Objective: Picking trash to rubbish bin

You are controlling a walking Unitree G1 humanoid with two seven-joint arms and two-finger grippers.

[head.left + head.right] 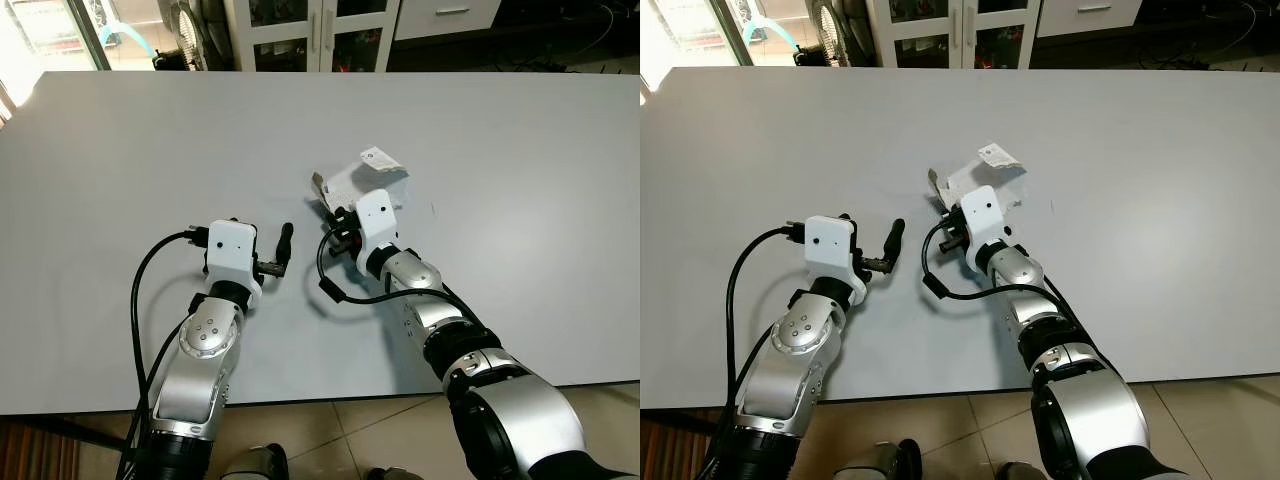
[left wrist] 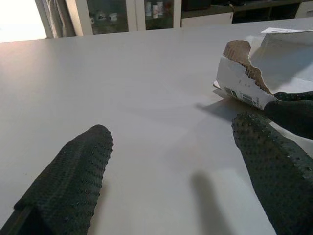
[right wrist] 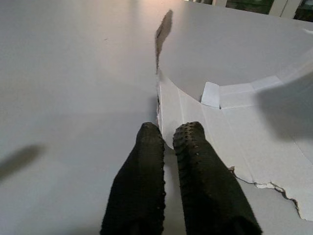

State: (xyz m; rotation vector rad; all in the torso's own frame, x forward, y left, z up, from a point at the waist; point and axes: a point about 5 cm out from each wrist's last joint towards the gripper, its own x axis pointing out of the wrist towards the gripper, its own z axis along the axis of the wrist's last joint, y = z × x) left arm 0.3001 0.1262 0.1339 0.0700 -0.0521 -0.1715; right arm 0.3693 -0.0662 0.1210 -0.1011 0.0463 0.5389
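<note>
A torn white cardboard packet (image 1: 368, 180) lies on the white table (image 1: 150, 150), a little right of centre. My right gripper (image 1: 336, 222) rests at the packet's near left edge. In the right wrist view its two black fingers (image 3: 146, 161) are pressed together with the packet's torn edge (image 3: 230, 117) running in between them. My left gripper (image 1: 275, 250) hovers above the table to the left of the packet, open with nothing between its fingers (image 2: 73, 171). The packet's ragged brown tear (image 2: 242, 78) stands ahead of its far finger.
Glass-door cabinets (image 1: 310, 30) and a fan (image 1: 185, 30) stand beyond the table's far edge. The table's near edge (image 1: 330, 400) runs just in front of my body, with tiled floor below. Bare tabletop spreads left and right of the arms.
</note>
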